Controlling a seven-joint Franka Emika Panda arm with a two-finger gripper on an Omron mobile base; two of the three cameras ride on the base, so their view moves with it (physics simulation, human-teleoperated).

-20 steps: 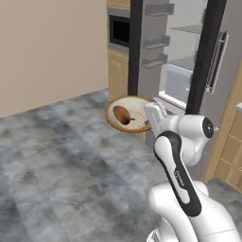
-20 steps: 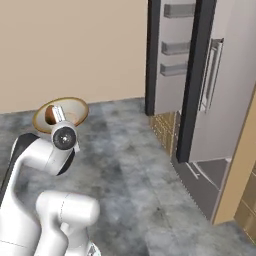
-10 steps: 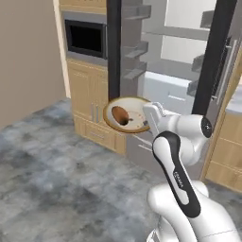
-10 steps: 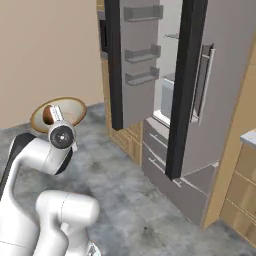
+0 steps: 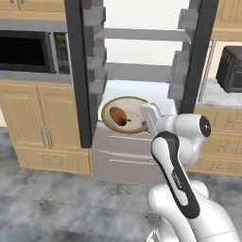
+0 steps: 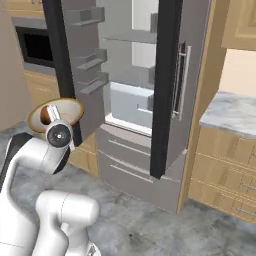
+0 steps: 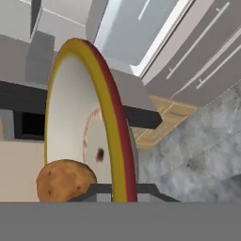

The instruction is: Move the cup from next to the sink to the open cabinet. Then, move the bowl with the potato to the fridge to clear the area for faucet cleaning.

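My gripper [image 5: 148, 117] is shut on the right rim of the beige bowl [image 5: 126, 115] and holds it up, tilted, in front of the open fridge [image 5: 142, 90]. The brown potato [image 5: 118, 115] lies inside the bowl. In the right base view the bowl [image 6: 62, 108] with the potato [image 6: 46, 115] sits just above my wrist, left of the fridge [image 6: 131, 95]. The hand view looks along the bowl's yellow and red rim [image 7: 111, 117], with the potato [image 7: 66, 180] at the lower left and the gripper [image 7: 120, 190] clamped on the rim.
Both fridge doors stand open: the left door [image 5: 90, 71] with grey bins and the right door [image 6: 175, 85] with a long handle. A black microwave [image 5: 28, 52] sits left, above wood cabinets [image 5: 42, 127]. A dark toaster oven [image 5: 230, 67] stands on the right counter [image 6: 235, 112].
The whole picture has swung as the base moved: bare floor and wall gave way to the open fridge straight ahead. The bowl and potato stayed in the gripper.
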